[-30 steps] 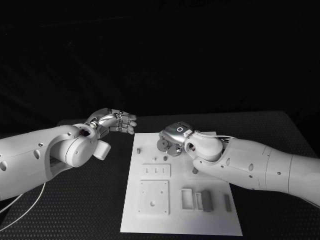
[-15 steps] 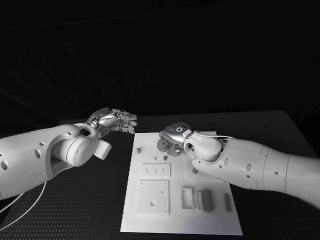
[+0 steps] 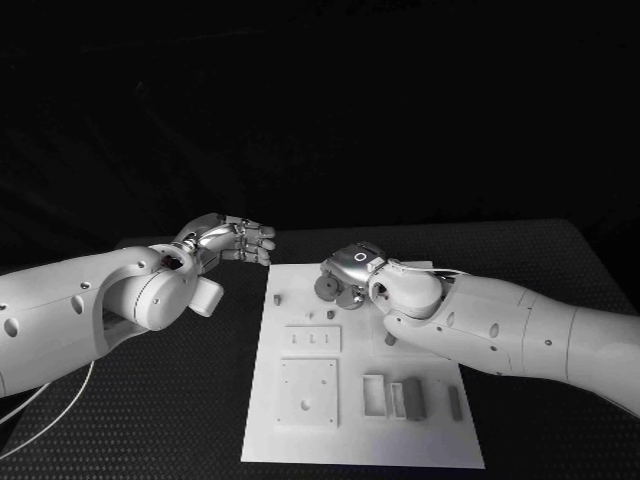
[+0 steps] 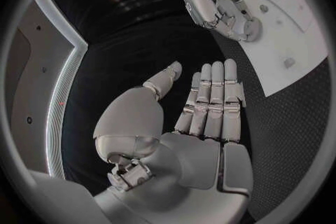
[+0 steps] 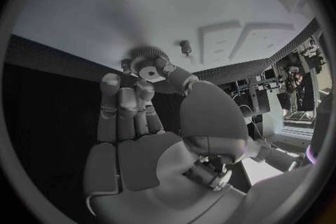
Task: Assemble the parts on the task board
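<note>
Pinching a small gear (image 5: 149, 65) between thumb and fingertips, my right hand (image 3: 356, 275) sits at the upper edge of the task board (image 3: 421, 440), centre of the head view. My left hand (image 3: 234, 243), left of the board over the black table (image 3: 147, 420), is empty, fingers extended together.

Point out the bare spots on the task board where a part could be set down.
The task board is bare along its near edge, below the square plate and the slotted blocks. A bare strip also runs down its left margin. The far end is crowded: the right hand holds a gear there.
</note>
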`<state>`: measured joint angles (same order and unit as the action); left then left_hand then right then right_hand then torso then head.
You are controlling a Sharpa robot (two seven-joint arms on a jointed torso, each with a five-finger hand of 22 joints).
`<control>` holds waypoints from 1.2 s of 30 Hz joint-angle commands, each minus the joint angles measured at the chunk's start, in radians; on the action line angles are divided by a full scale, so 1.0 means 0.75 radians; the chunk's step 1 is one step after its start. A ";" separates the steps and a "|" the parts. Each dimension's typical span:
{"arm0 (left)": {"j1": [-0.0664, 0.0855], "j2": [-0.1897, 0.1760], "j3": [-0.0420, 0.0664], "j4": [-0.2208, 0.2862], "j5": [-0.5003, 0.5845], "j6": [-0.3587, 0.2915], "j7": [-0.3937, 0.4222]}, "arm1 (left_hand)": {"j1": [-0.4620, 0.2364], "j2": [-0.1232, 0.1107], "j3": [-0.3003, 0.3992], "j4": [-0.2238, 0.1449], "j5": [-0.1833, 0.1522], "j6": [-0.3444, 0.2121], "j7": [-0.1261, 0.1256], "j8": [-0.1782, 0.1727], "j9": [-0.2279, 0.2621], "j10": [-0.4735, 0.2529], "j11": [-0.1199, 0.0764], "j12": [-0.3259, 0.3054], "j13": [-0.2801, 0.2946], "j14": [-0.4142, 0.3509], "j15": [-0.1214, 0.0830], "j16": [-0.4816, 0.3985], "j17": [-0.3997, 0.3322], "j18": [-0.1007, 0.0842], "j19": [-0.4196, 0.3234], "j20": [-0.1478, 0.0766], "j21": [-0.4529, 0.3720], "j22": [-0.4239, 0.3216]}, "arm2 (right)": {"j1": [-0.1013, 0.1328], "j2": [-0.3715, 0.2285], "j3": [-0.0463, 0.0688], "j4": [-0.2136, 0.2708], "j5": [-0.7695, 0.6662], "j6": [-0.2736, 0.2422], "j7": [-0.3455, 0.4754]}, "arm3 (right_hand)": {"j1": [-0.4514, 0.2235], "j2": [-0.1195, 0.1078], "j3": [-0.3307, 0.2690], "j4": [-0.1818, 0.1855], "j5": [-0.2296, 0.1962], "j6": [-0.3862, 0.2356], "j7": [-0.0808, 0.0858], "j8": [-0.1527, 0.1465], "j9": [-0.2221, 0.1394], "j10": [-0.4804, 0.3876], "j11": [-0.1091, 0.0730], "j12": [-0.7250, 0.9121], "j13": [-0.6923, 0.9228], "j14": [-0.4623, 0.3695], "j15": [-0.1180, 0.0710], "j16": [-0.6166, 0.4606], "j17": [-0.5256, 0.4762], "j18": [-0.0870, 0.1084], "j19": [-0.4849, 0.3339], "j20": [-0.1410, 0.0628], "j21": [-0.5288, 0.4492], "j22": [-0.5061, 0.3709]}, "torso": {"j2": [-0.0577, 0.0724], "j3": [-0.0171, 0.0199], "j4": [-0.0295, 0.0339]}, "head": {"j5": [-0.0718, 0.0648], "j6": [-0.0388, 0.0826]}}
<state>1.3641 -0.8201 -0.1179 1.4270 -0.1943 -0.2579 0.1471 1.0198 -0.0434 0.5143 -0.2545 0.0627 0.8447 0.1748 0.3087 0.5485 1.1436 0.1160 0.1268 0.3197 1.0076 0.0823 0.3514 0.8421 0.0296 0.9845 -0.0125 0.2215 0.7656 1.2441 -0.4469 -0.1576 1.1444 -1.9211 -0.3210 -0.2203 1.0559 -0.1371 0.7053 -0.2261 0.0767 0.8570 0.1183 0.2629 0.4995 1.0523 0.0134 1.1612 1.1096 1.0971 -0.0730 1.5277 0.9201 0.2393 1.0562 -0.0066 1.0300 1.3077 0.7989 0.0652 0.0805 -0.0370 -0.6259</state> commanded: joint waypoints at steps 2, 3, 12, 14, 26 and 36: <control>0.001 0.003 0.001 0.002 -0.003 0.016 0.008 | 0.000 -0.003 -0.001 0.007 -0.006 -0.005 0.008 -0.006 0.002 -0.003 0.005 -0.005 0.002 0.006 0.002 -0.005 0.002 0.025 -0.002 -0.005 -0.006 0.002 | -0.002 0.005 -0.001 -0.002 0.026 0.035 0.025 | 0.004 -0.017 0.005 0.006 0.003 0.067 0.038 -0.015 -0.008 -0.063 0.030 -0.013 -0.008 -0.015 0.007 -0.009 -0.005 0.030 -0.011 0.002 -0.010 0.008 | 0.000 0.0002 0.0000 | -0.001 -0.002; 0.001 0.003 0.001 0.002 -0.003 0.015 0.009 | 0.000 -0.003 -0.001 0.007 -0.006 -0.005 0.008 -0.006 0.002 -0.003 0.005 -0.005 0.002 0.006 0.002 -0.005 0.002 0.025 -0.002 -0.005 -0.006 0.002 | -0.002 0.005 -0.001 -0.002 0.028 0.038 0.027 | 0.004 -0.019 0.005 0.006 0.003 0.062 0.040 -0.018 -0.010 -0.066 0.032 -0.014 -0.010 -0.017 0.009 -0.010 -0.006 0.030 -0.013 0.003 -0.011 0.008 | 0.000 -0.0001 0.0001 | -0.001 -0.002; 0.001 0.002 0.001 0.003 -0.003 0.014 0.008 | 0.000 -0.003 -0.001 0.007 -0.006 -0.005 0.008 -0.006 0.002 -0.003 0.005 -0.005 0.003 0.006 0.002 -0.006 0.003 0.025 -0.002 -0.005 -0.007 0.003 | -0.002 0.006 -0.002 -0.004 0.062 0.058 0.044 | 0.010 -0.036 0.003 0.014 0.003 0.004 0.051 -0.049 -0.033 -0.090 0.043 -0.021 -0.029 -0.039 0.020 -0.014 -0.016 0.030 -0.027 0.014 -0.023 0.009 | 0.000 -0.0001 -0.0001 | -0.001 -0.004; 0.001 0.002 0.001 0.003 -0.003 0.015 0.008 | 0.000 -0.003 -0.001 0.007 -0.006 -0.005 0.008 -0.006 0.002 -0.003 0.005 -0.006 0.003 0.006 0.002 -0.006 0.003 0.025 -0.002 -0.005 -0.007 0.003 | -0.002 0.006 -0.002 -0.004 0.067 0.067 0.045 | 0.010 -0.037 0.002 0.016 0.003 -0.004 0.050 -0.052 -0.036 -0.093 0.042 -0.021 -0.031 -0.041 0.020 -0.014 -0.017 0.030 -0.029 0.015 -0.025 0.009 | 0.000 -0.0001 -0.0001 | -0.001 -0.004; 0.001 0.004 0.001 -0.001 -0.003 0.014 0.009 | -0.001 -0.003 -0.001 0.008 -0.006 -0.005 0.008 -0.006 0.003 -0.003 0.005 -0.006 0.005 0.006 0.002 -0.007 0.004 0.025 -0.002 -0.005 -0.007 0.003 | -0.002 0.001 -0.002 -0.014 0.145 0.134 0.055 | -0.002 -0.019 -0.003 0.040 0.003 -0.030 0.048 -0.059 -0.044 -0.112 0.041 -0.019 -0.041 -0.060 0.018 -0.013 -0.022 0.030 -0.042 0.024 -0.032 0.012 | 0.000 0.0002 -0.0007 | -0.003 -0.005; 0.001 0.002 0.001 -0.001 -0.003 0.014 0.008 | -0.001 -0.003 -0.001 0.008 -0.006 -0.005 0.008 -0.007 0.003 -0.003 0.005 -0.007 0.005 0.007 0.002 -0.009 0.005 0.025 -0.002 -0.005 -0.008 0.004 | -0.002 -0.034 -0.002 0.012 0.164 0.104 0.051 | -0.005 -0.013 -0.009 0.046 0.003 -0.008 0.056 -0.044 -0.041 -0.113 0.048 -0.008 -0.043 -0.061 0.023 -0.004 -0.021 0.030 -0.042 0.024 -0.029 0.016 | -0.001 0.0008 0.0000 | -0.005 -0.007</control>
<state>1.3640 -0.8197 -0.1179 1.4245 -0.1943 -0.2579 0.1467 1.0198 -0.0434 0.5143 -0.2545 0.0627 0.8447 0.1748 0.3087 0.5490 1.1436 0.1161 0.1268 0.3224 1.0076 0.0823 0.3514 0.8447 0.0296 0.9845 -0.0125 0.2215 0.7671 1.2446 -0.4725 -0.1578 1.1446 -1.8118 -0.2655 -0.1934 1.0558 -0.1527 0.6997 -0.1984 0.0767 0.8256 0.1428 0.2270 0.4700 1.0229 0.0303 1.1517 1.0791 1.0559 -0.0601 1.5236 0.9051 0.2424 1.0304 0.0109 1.0123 1.3077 0.7983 0.0652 0.0802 -0.0404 -0.6315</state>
